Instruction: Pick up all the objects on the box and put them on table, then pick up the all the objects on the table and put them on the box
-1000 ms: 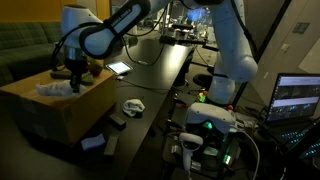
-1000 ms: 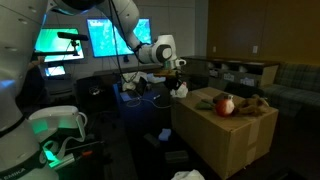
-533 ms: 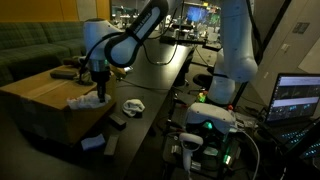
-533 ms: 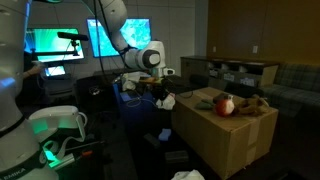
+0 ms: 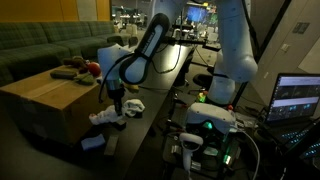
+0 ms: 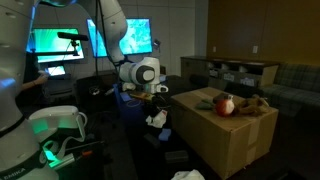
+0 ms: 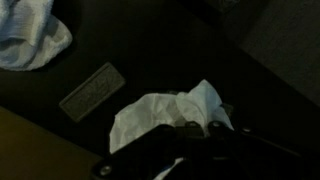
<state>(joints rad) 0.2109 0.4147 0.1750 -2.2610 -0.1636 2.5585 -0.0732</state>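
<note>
Long black table (image 5: pixel 165 80) lies right of the cardboard box (image 5: pixel 45 100), which bears a red toy (image 5: pixel 93 68). Over the table's near end, the gripper (image 5: pixel 114 104) has its jaws clamped tight on the white fluffy cloth (image 5: pixel 104 117), just left of a pale grey cloth (image 5: pixel 133 105)

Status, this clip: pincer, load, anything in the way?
Pincer shut on white cloth. Cloth above the table, beside box. Grey cloth nearby, not blocking.

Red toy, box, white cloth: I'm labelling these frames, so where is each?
red toy (image 6: pixel 225 104), exterior view, its round middle.
box (image 6: pixel 245 145), exterior view, its side wall.
white cloth (image 7: pixel 160 112), wrist view, its crumpled middle.
</note>
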